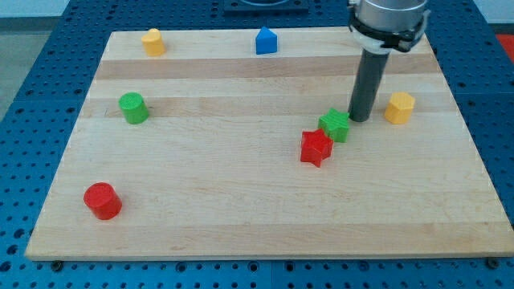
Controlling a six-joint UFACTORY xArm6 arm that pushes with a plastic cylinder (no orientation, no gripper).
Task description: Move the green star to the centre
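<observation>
The green star [335, 124] lies on the wooden board [241, 201], right of the middle. My tip [358, 120] stands just to the star's right, touching or nearly touching it. A red star [316, 148] lies against the green star's lower left side. The rod rises from the tip to the arm's grey end at the view's top right.
A yellow hexagonal block [399, 107] sits just right of my tip. A blue house-shaped block [266, 41] and a yellow heart-shaped block are near the top edge. A green cylinder [133, 107] is at the left, a red cylinder [103, 201] at the lower left.
</observation>
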